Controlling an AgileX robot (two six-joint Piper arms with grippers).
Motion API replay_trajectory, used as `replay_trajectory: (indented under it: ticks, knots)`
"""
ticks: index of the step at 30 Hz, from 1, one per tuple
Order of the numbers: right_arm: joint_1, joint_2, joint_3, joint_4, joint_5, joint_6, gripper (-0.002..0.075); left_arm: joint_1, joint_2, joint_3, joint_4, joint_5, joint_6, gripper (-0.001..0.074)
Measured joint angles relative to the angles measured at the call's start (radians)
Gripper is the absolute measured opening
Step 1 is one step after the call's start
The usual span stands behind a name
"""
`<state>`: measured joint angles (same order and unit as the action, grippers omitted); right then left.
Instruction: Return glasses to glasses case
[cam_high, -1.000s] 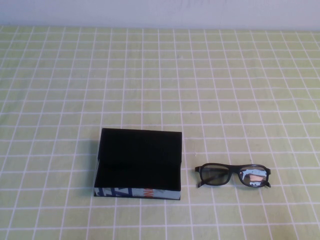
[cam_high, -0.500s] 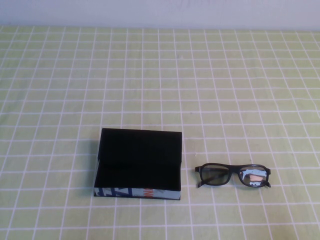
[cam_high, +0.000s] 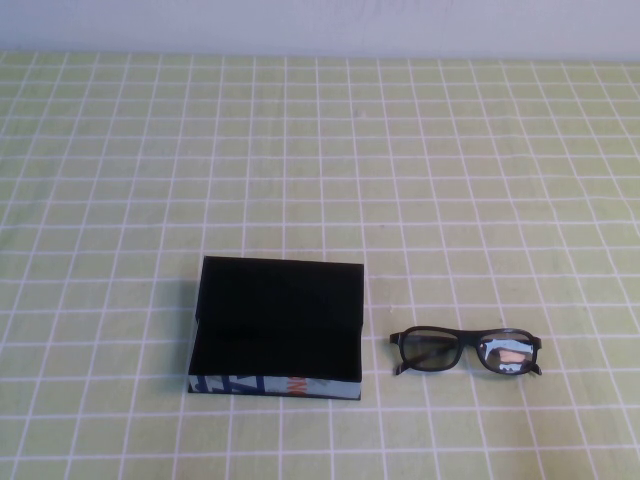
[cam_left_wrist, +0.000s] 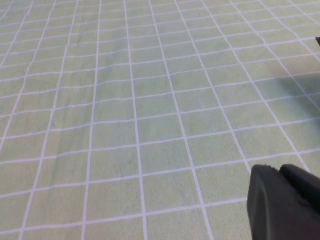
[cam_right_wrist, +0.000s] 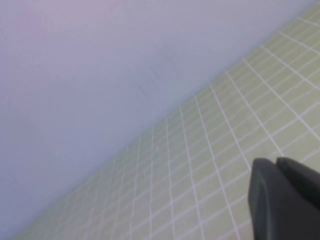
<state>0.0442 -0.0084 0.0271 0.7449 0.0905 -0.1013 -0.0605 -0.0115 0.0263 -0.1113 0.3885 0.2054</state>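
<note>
The glasses case lies open on the green checked cloth, front centre-left in the high view, its black lining showing and the printed pattern on its near long side. The glasses lie on the cloth just to its right, apart from it, lenses facing the near side. Neither arm shows in the high view. My left gripper shows only in the left wrist view, shut and empty above bare cloth. My right gripper shows only in the right wrist view, shut and empty, facing the cloth and the back wall.
The green cloth with white grid lines covers the table. A pale wall runs along the far edge. A dark shadow falls on the cloth in the left wrist view.
</note>
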Motion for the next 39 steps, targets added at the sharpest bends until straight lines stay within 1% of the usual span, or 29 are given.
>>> replay_trajectory:
  ticks: [2,5,7,9,12,17,19,22,27,30,35,39]
  knots:
    - [0.0,0.0,0.0,0.059,-0.041,0.0,-0.0011,0.0,0.0,0.0,0.0,0.0,0.0,-0.0002]
    - [0.0,0.0,0.0,0.145,-0.041,0.0,-0.0011,0.0,0.0,0.0,0.0,0.0,0.0,-0.0002]
    - [0.0,0.0,-0.002,0.178,0.004,0.0,-0.0011,0.0,0.0,0.0,0.0,0.0,0.0,-0.0002]
    - [0.0,0.016,-0.03,0.184,0.093,0.0,-0.0011,0.0,0.0,0.0,0.0,0.0,0.0,-0.0002]
    - [0.0,0.127,-0.146,0.126,0.273,0.0,-0.0011,0.0,0.0,0.0,0.0,0.0,0.0,-0.0002]
    - [0.0,0.446,-0.408,-0.086,0.605,-0.006,-0.0011,0.0,0.0,0.0,0.0,0.0,0.0,-0.0002]
    - [0.0,0.558,-0.496,-0.152,0.705,-0.03,-0.0011,0.0,0.0,0.0,0.0,0.0,0.0,-0.0002]
    - [0.0,0.72,-0.615,-0.211,0.808,-0.098,-0.0011,0.0,0.0,0.0,0.0,0.0,0.0,-0.0002]
    - [0.002,0.96,-0.751,-0.229,0.881,-0.248,-0.0011,0.0,0.0,0.0,0.0,0.0,0.0,-0.0002]
    - [0.044,1.079,-0.826,-0.251,0.896,-0.345,-0.0011,0.0,0.0,0.0,0.0,0.0,0.0,-0.0002]
    - [0.201,1.288,-1.002,-0.373,0.904,-0.544,-0.0011,0.0,0.0,0.0,0.0,0.0,0.0,-0.0002]
    - [0.301,1.468,-1.149,-0.465,0.912,-0.64,-0.0011,0.0,0.0,0.0,0.0,0.0,0.0,-0.0002]
